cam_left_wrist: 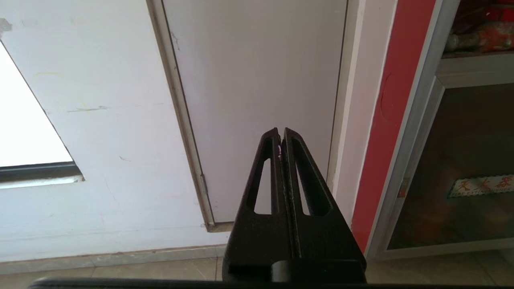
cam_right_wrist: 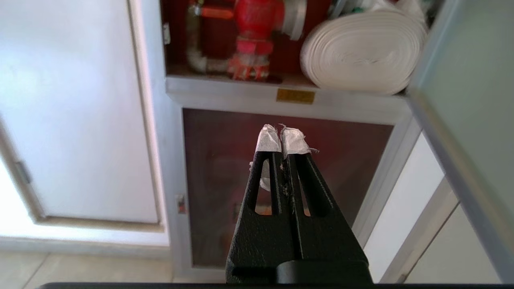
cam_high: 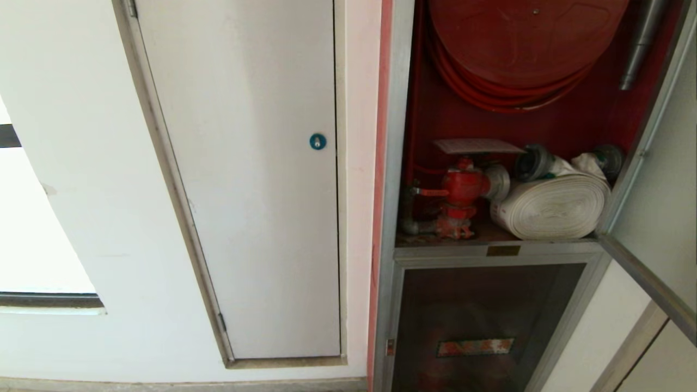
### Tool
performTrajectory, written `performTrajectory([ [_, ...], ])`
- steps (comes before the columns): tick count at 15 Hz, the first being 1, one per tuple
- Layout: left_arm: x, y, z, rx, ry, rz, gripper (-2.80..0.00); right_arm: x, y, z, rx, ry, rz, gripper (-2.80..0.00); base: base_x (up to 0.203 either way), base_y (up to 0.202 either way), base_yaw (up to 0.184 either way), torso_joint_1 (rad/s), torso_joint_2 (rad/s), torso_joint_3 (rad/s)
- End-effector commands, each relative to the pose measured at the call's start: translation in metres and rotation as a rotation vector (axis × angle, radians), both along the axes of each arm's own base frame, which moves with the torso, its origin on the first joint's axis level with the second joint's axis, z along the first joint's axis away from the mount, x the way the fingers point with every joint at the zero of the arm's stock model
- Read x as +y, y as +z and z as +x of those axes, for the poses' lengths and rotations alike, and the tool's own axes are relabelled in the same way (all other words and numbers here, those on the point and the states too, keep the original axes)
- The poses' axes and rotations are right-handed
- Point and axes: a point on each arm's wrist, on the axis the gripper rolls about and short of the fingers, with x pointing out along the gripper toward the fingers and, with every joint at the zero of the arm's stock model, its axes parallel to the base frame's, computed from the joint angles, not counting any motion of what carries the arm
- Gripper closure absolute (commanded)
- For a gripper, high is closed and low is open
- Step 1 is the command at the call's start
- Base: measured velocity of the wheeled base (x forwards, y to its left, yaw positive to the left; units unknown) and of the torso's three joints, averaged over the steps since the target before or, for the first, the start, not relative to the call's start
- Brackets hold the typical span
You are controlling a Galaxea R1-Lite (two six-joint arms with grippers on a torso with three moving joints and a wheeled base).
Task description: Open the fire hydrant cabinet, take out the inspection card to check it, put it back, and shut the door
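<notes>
A: Starting at the left, what is there?

B: A pale wall, then the white panel door with its blue round lock. It is shut. The left gripper hangs low in front of that panel, its two black fingers pressed together with nothing between them.

A: And further right?

B: The fire hydrant cabinet, red-walled inside a silver frame, stands open. At the top sits the red hose reel. Below it, on the cabinet's shelf, the red hydrant valve stands at the left and the white rolled hose lies just beside it at the right.

A: Where is the inspection card?

B: The inspection card lies flat on top of the valve, inside the cabinet, clear of both grippers.

A: The right gripper?

B: The right gripper is closed too, its white-taped tips touching and holding nothing. It hangs before the lower dark glass panel, below the shelf.

A: And the door?

B: The door is swung out wide at the far right, its silver frame edge running down toward the lower corner.
</notes>
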Motion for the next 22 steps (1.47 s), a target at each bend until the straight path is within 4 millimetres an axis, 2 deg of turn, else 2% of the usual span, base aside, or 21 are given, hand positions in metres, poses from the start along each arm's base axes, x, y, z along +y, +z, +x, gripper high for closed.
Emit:
performTrajectory([
  [1, 0.0, -0.0063, 0.0018, 0.022, 0.0, 0.001, 0.0, -0.0002, -0.0125, 0.0009, 0.068, -0.01, 0.001, 0.0, 0.0, 0.0, 0.0, 0.0, 0.0, 0.0],
  [11, 0.0, -0.0063, 0.0018, 0.022, 0.001, 0.001, 0.0, -0.0005, -0.0146, 0.0011, 0.091, -0.017, 0.093, 0.0, 0.0, 0.0, 0.0, 0.0, 0.0, 0.0],
  [22, 0.0, -0.0062, 0.0017, 0.021, 0.0, 0.001, 0.0, -0.0005, -0.0144, 0.0011, 0.089, -0.017, 0.093, 0.0, 0.0, 0.0, 0.0, 0.0, 0.0, 0.0],
])
